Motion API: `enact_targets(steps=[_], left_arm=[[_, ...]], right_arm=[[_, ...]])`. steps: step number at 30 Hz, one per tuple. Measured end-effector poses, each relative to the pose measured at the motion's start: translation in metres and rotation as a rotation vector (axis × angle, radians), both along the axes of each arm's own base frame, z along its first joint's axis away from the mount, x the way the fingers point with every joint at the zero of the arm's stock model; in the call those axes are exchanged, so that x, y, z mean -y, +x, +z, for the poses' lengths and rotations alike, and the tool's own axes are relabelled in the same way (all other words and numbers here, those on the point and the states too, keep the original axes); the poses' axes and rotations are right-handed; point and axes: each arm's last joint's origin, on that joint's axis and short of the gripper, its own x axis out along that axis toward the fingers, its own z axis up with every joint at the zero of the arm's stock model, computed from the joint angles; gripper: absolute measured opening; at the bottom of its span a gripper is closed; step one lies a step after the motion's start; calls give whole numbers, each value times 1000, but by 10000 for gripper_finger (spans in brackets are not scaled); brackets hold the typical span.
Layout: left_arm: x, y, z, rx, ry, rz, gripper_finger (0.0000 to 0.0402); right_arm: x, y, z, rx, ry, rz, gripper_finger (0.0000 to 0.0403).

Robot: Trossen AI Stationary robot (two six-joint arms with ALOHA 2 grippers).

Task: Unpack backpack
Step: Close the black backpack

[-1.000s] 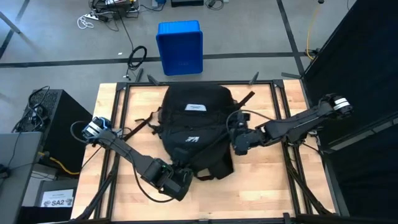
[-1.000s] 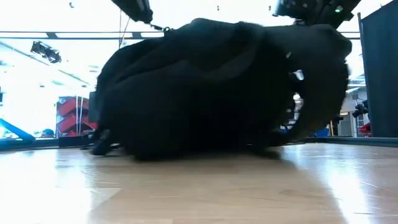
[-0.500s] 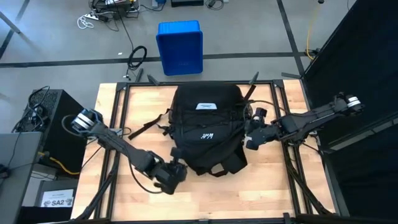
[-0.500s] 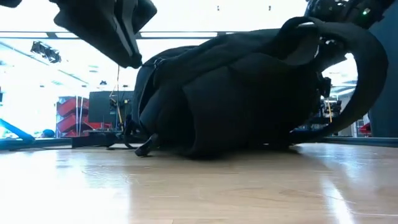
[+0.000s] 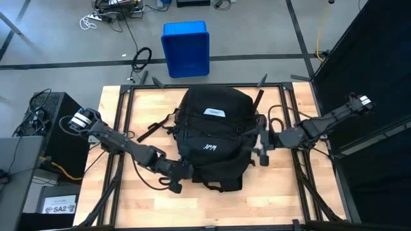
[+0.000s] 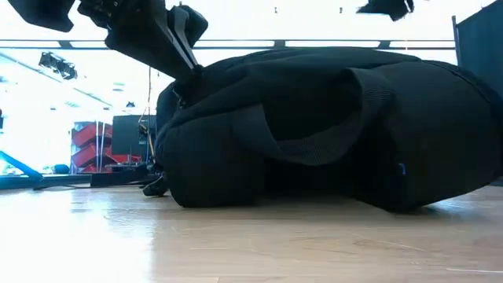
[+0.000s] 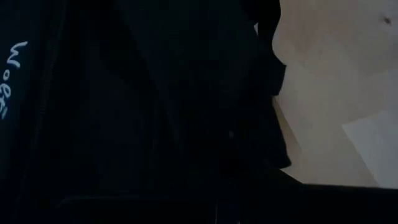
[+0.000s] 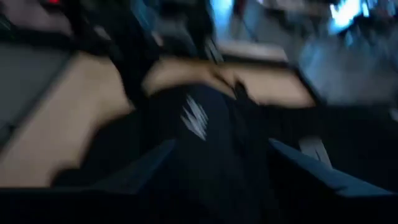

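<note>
the backpack (image 5: 215, 144) is laid flat in the middle of the wooden surface (image 5: 270, 199). the left gripper (image 5: 176, 176) is pressed against its lower left corner, fingers closed on the fabric. the right gripper (image 5: 263, 144) is held beside its right edge; its fingers are partly open.

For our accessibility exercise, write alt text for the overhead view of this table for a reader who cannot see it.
A black backpack lies flat on a wooden table. The left gripper is at its lower left corner, and the right gripper is at its right side. A blue bin sits on the floor beyond.
</note>
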Motion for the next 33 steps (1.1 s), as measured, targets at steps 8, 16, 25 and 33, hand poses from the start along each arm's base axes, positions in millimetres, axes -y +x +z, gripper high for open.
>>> enact_targets(steps=[8, 16, 25, 33], left_arm=[[-8, 8, 7, 36, 10, 7, 0], [-7, 10, 12, 56, 11, 1, 0], [-6, 12, 16, 97, 19, -6, 0], [0, 3, 17, 83, 76, 27, 0]], right_arm=[[-37, 77, -44, -64, -70, 120, 257], [-68, 149, -59, -232, -193, 141, 241], [-62, 184, -78, -497, -249, 66, 198], [-53, 158, -49, -553, -220, -28, 7]])
